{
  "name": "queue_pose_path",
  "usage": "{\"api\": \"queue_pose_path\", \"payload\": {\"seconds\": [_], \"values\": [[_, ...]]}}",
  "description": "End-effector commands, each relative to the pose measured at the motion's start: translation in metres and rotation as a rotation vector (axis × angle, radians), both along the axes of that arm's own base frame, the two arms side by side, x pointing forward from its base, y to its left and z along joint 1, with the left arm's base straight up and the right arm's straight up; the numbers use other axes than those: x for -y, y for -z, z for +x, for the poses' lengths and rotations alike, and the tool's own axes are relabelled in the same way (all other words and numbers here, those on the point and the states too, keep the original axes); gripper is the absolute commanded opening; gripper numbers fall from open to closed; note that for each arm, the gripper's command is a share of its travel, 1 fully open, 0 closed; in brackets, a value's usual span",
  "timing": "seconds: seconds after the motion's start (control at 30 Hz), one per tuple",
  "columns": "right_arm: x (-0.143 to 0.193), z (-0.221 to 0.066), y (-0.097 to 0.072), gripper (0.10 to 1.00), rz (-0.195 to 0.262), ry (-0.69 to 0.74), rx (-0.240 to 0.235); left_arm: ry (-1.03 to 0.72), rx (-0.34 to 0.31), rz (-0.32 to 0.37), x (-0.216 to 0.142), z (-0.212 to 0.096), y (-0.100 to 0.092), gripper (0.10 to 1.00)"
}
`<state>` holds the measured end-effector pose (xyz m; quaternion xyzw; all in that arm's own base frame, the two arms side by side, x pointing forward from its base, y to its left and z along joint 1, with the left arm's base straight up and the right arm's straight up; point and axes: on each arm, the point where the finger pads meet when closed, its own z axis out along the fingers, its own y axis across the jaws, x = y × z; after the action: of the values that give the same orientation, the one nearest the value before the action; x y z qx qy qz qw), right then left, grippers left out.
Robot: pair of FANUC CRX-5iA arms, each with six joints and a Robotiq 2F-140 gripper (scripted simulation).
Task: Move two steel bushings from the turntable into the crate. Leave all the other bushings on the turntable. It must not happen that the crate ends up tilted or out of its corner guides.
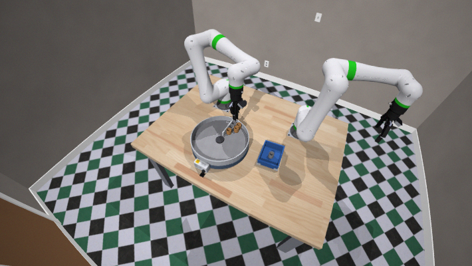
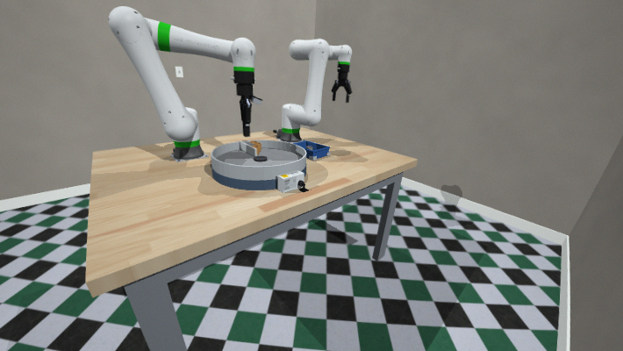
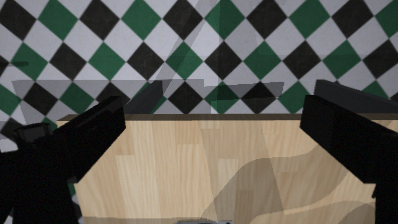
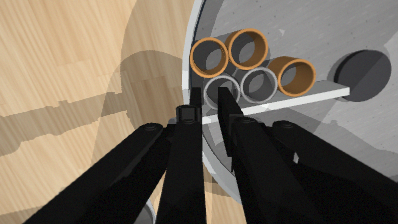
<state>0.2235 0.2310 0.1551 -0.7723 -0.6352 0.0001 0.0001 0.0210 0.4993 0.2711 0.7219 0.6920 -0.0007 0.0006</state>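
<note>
Your right end effector (image 1: 235,117) (image 2: 247,132) (image 4: 209,102), nearly closed and empty, hovers with the nearer upright steel bushing (image 1: 235,122) (image 4: 215,84) below, slightly up and right of centre in its wrist view.

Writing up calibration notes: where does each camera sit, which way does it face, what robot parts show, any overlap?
Top: high over the table, looking steeply down; both arms whole.
Exterior: off a long table side near a corner, slightly above the top, looking diagonally across it; both arms.
Left wrist: on the left arm, looking down at table edge and floor; its open fingers.
Right wrist: on the right arm, looking down into the turntable; its nearly closed fingers.
Top and exterior share the turntable and crate.
</note>
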Motion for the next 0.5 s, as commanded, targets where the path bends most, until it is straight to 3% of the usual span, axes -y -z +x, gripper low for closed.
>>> {"api": "queue_pose_path", "payload": {"seconds": [0.0,0.47], "values": [[-0.0003,0.0004,-0.0006,0.187,0.001,0.000,0.001,0.000,0.000,0.002,-0.0003,0.0002,-0.0009,1.000],[0.0008,0.0011,-0.0006,0.184,0.001,0.000,0.001,0.000,0.000,0.002,-0.0003,0.0002,-0.0009,1.000]]}}
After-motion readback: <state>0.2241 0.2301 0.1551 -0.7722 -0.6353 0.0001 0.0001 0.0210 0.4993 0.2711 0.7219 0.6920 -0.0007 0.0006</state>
